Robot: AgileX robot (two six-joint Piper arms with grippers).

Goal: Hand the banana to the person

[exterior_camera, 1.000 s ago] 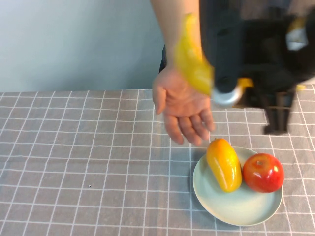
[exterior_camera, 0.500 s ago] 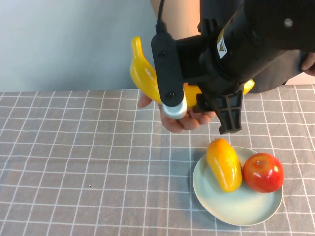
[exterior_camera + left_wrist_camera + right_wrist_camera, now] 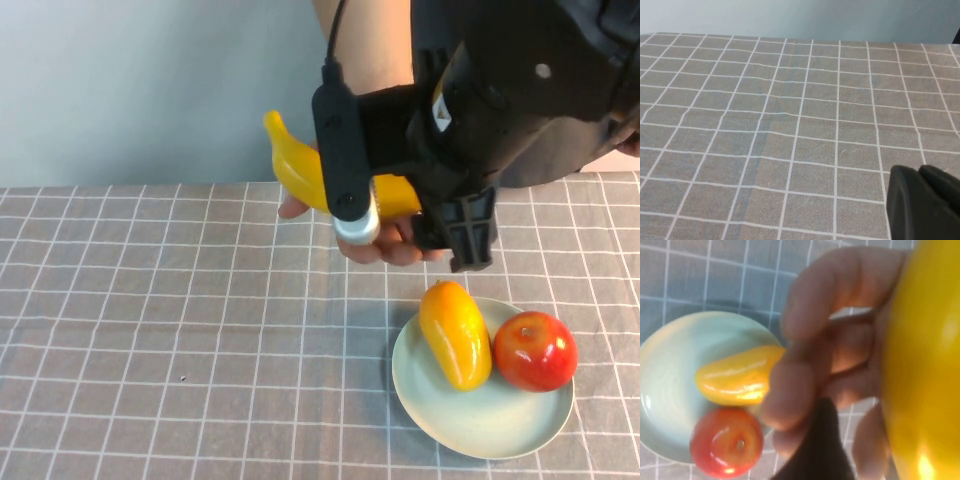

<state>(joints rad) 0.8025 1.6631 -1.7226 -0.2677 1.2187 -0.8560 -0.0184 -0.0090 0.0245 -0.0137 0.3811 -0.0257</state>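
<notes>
The yellow banana [image 3: 295,165] lies across the person's open hand [image 3: 385,247] at the far edge of the table. My right gripper [image 3: 398,200] is open at the banana, mostly hidden under its own black arm. In the right wrist view the banana [image 3: 922,365] fills one side, with the person's fingers [image 3: 830,315] curled just beside it. One dark gripper finger [image 3: 817,440] shows; the other is hidden. My left gripper [image 3: 922,200] is shut and empty above bare tablecloth; it is out of the high view.
A pale green plate [image 3: 480,425] at the front right holds an orange-yellow mango-like fruit [image 3: 455,333] and a red apple [image 3: 535,350]. A grey checked cloth [image 3: 150,330] covers the table. The person's forearm [image 3: 370,40] comes in from the far side.
My right arm swung the banana left and down onto the person's palm. Over the last half second it dropped a little lower. The plate and its fruit have not moved.
</notes>
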